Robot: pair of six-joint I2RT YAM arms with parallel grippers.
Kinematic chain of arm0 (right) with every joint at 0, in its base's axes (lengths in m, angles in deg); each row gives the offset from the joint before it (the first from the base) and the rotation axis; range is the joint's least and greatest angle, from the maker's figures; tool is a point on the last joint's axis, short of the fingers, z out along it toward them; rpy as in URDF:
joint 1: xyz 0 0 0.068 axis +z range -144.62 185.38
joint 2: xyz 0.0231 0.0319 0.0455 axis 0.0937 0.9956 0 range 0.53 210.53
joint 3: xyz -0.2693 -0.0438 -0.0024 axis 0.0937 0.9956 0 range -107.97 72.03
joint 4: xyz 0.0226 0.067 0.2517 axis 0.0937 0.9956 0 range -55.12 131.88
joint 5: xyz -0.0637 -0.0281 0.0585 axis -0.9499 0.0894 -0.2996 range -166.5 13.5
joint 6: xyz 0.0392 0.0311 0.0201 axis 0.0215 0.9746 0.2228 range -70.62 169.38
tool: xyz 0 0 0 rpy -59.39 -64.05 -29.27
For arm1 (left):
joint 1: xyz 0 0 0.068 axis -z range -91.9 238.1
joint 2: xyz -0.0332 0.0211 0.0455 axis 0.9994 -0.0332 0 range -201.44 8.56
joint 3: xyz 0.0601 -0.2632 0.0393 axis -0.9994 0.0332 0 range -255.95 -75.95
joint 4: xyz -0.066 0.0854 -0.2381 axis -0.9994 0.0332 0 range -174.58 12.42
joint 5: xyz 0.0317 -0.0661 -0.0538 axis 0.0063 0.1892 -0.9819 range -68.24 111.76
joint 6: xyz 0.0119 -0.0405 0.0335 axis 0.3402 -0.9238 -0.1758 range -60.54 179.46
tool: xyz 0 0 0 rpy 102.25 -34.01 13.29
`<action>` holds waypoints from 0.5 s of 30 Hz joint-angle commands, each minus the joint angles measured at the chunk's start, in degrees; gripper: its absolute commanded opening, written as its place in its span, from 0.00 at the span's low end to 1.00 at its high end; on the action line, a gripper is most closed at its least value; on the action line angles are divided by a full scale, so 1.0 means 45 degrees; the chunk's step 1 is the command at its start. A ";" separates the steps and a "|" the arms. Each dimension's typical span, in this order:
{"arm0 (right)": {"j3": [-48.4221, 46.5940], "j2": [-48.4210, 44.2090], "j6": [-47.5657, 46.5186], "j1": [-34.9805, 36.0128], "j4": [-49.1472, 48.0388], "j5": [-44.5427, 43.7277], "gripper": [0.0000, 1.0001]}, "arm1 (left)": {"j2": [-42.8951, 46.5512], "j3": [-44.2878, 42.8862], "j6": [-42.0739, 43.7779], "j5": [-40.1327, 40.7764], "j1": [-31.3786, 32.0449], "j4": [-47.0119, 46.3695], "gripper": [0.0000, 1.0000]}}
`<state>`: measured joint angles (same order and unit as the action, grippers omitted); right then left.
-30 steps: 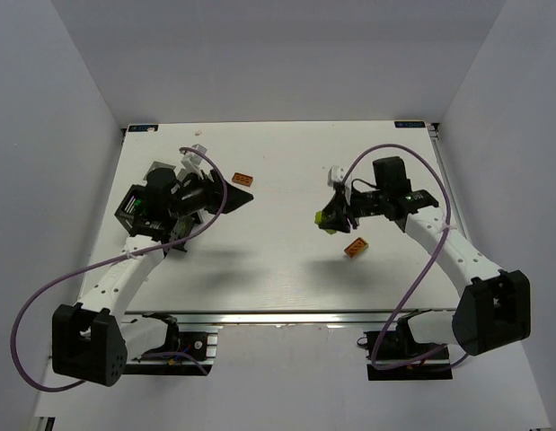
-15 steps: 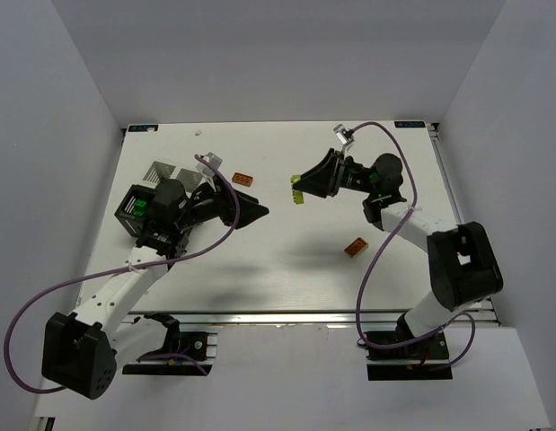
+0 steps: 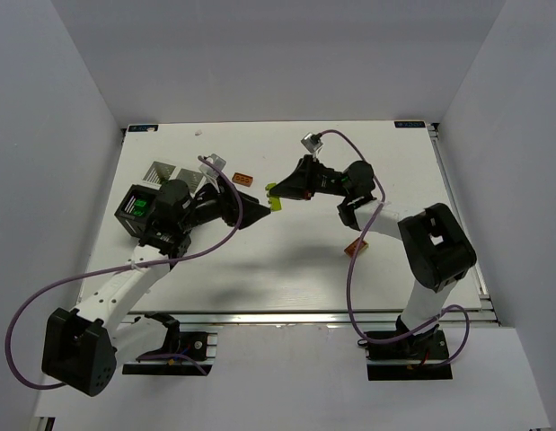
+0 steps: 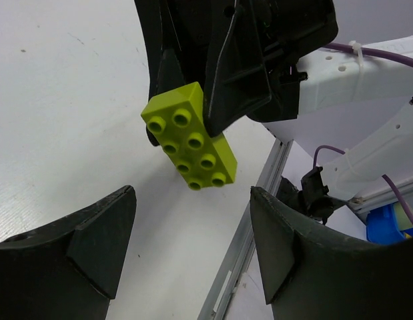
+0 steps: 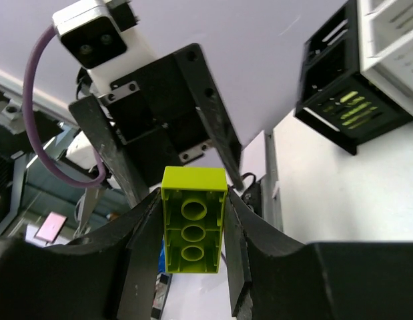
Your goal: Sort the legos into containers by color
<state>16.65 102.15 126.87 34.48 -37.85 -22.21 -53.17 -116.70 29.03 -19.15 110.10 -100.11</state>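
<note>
Near edge, R of centre in top view: orange lego [image 3: 356, 247] on tabletop [image 3: 286, 269], partly under R arm [image 3: 385, 220]. Mid-frame, R tool [image 3: 279, 189] clamps a lime 2x4 lego [image 4: 191, 137] by its long sides, off the tabletop, w/ L tool [image 4: 193, 233] spread wide & empty just in front of it. Farther back, upper L: 2nd orange lego [image 3: 243, 180], black container [image 3: 134, 208] w/ green bricks inside, white container [image 5: 396, 40] touching it.
</note>
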 commanded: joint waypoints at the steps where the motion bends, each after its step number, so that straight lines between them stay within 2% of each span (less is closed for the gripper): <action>1: -0.0780 0.0073 0.0572 0.0427 -0.3838 -0.0168 0.00 | -0.0090 0.0091 0.0182 -0.0011 0.0150 -0.0162 0.79; 11: -0.1386 0.0639 0.0553 0.1110 -0.3916 0.0125 0.00 | -0.0129 0.0150 -0.0130 -0.0440 0.0229 -0.0533 0.78; 15: -0.1561 0.0796 0.0553 0.1209 -0.4014 0.0203 0.00 | -0.0187 0.0130 -0.0248 -0.0694 0.0248 -0.0592 0.71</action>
<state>12.41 105.52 128.82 39.33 -39.05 -21.95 -54.13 -116.66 28.30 -20.24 110.84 -101.11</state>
